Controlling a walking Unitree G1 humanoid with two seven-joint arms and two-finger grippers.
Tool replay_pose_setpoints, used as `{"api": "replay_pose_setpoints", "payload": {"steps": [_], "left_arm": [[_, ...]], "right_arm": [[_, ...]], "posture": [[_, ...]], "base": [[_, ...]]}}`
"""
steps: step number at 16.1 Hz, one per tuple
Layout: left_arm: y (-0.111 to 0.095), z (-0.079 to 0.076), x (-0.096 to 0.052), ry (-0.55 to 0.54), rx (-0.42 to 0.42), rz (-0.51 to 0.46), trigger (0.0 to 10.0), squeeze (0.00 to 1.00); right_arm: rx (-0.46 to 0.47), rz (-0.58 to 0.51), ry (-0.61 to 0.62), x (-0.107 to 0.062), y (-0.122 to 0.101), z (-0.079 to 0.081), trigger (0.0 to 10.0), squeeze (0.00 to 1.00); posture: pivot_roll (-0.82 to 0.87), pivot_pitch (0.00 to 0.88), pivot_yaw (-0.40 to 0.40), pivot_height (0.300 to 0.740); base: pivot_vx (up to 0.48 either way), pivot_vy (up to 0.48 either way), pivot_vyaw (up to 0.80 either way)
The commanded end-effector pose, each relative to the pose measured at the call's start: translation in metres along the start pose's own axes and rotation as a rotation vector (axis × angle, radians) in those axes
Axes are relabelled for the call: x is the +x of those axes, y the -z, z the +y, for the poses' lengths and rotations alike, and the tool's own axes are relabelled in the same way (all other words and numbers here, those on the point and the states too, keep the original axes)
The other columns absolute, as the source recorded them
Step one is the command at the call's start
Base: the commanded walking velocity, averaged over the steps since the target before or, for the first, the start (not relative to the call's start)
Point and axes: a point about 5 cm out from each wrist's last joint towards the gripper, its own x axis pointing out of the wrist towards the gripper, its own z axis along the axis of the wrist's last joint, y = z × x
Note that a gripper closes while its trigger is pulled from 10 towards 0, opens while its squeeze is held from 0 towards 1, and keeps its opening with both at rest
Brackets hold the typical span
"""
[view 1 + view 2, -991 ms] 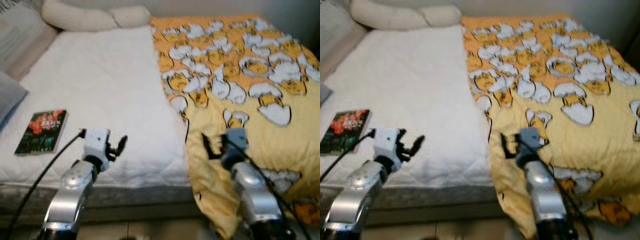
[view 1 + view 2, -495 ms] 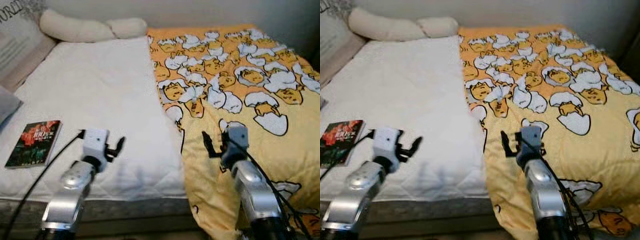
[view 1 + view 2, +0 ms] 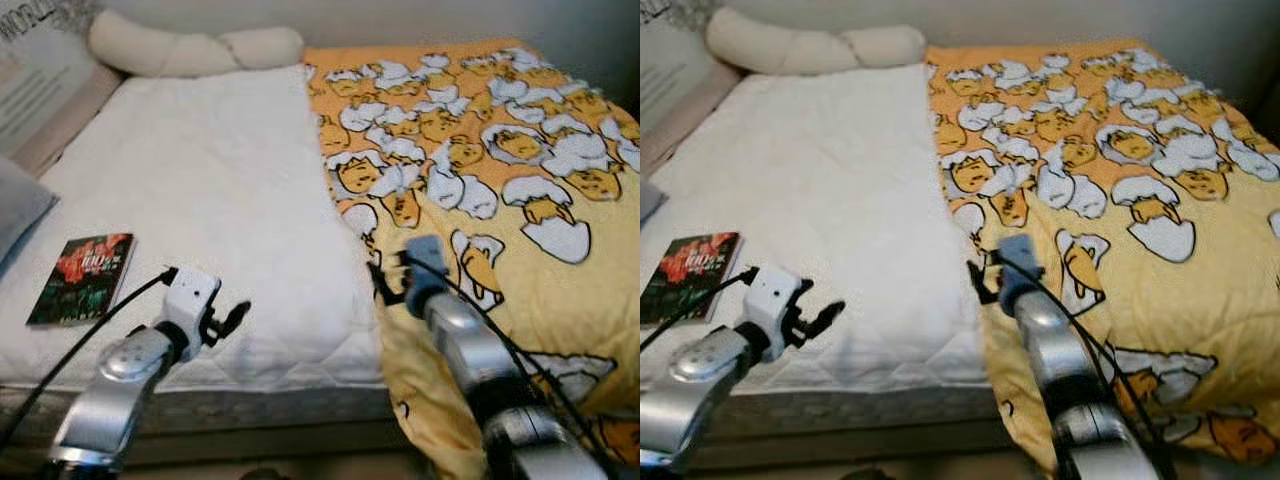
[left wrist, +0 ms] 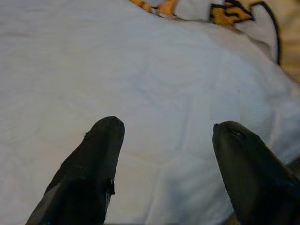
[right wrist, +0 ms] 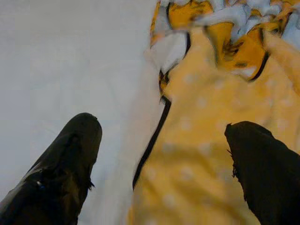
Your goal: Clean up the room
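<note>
Straddling the blanket's (image 3: 500,200) dark edge at frame centre, the right gripper (image 5: 159,154) hovers with fingers spread, apparently positioned to seize it. The left gripper (image 4: 164,154), also open, hangs over bare mattress (image 3: 200,170). A book (image 3: 82,278) lies lower left.

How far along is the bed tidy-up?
Done: nothing obvious. The yellow blanket covers only the right half of the bed, and the white mattress is bare. In hand: the right gripper, open, is at the blanket's edge with one finger on each side of it; the left gripper, open, is over the mattress. Left: grab and spread the blanket, and clear the book.
</note>
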Motion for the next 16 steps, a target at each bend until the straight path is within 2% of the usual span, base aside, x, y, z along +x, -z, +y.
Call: {"api": "replay_pose_setpoints", "payload": {"steps": [1, 3, 4, 6, 8, 9, 10, 11, 12, 13, 14, 16], "left_arm": [[-0.004, 0.0, -0.004, 0.019, 0.021, 0.0, 10.0, 0.0], [-0.008, -0.001, -0.013, 0.046, 0.033, 0.015, 10.0, 0.0], [-0.008, -0.003, -0.017, 0.06, 0.037, 0.025, 10.0, 0.0], [-0.008, -0.006, -0.025, 0.089, 0.042, 0.043, 10.0, 0.0], [-0.007, -0.011, -0.038, 0.125, 0.043, 0.074, 10.0, 0.0], [-0.007, -0.011, -0.04, 0.128, 0.043, 0.08, 10.0, 0.0], [-0.007, -0.012, -0.042, 0.131, 0.041, 0.089, 10.0, 0.0], [-0.007, -0.013, -0.044, 0.135, 0.04, 0.094, 10.0, 0.0], [-0.007, -0.015, -0.045, 0.145, 0.038, 0.101, 10.0, 0.0], [-0.007, -0.016, -0.046, 0.148, 0.039, 0.105, 10.0, 0.0], [-0.009, -0.017, -0.045, 0.153, 0.039, 0.104, 10.0, 0.0], [-0.01, -0.017, -0.045, 0.156, 0.037, 0.106, 10.0, 0.0]], "right_arm": [[-0.038, 0.042, 0.005, 0.004, 0.003, 0.006, 10.0, 1.0], [-0.094, 0.112, 0.01, 0.01, 0.009, 0.013, 10.0, 1.0], [-0.095, 0.134, 0.0, 0.01, 0.014, 0.017, 10.0, 0.0], [-0.122, 0.182, -0.01, 0.009, 0.024, 0.021, 10.0, 0.0], [-0.194, 0.253, 0.046, 0.006, 0.041, 0.018, 10.0, 0.0], [-0.21, 0.265, 0.06, 0.005, 0.044, 0.016, 9.2, 0.0], [-0.229, 0.284, 0.08, 0.003, 0.049, 0.014, 7.2, 0.0], [-0.231, 0.3, 0.084, 0.001, 0.053, 0.014, 3.1, 0.0], [-0.246, 0.32, 0.083, -0.001, 0.058, 0.014, 0.4, 0.0], [-0.265, 0.34, 0.09, -0.002, 0.062, 0.013, 0.0, 0.0], [-0.308, 0.361, 0.142, -0.005, 0.067, 0.006, 0.0, 0.0], [-0.34, 0.363, 0.162, -0.006, 0.068, 0.002, 0.0, 0.0]], "posture": [[0.11, 0.0, 0.097, 0.74], [0.15, 0.0, 0.107, 0.74], [0.16, 0.0, 0.109, 0.74], [0.2, 0.0, 0.109, 0.74], [0.23, 0.03, 0.116, 0.74], [0.23, 0.032, 0.117, 0.74], [0.24, 0.04, 0.119, 0.74], [0.24, 0.045, 0.123, 0.74], [0.24, 0.049, 0.127, 0.74], [0.24, 0.052, 0.129, 0.74], [0.24, 0.048, 0.133, 0.74], [0.23, 0.044, 0.136, 0.74]], "base": [[0.0, 0.0, 0.0], [0.0, 0.0, 0.0], [0.0, 0.0, 0.0], [0.0, 0.0, 0.0], [0.0, 0.0, 0.0], [0.0, 0.0, 0.0], [0.0, 0.0, 0.0], [0.0, 0.0, 0.0], [0.0, 0.0, 0.0], [0.0, 0.0, 0.0], [0.0, 0.0, 0.0], [0.0, 0.0, 0.0]]}}
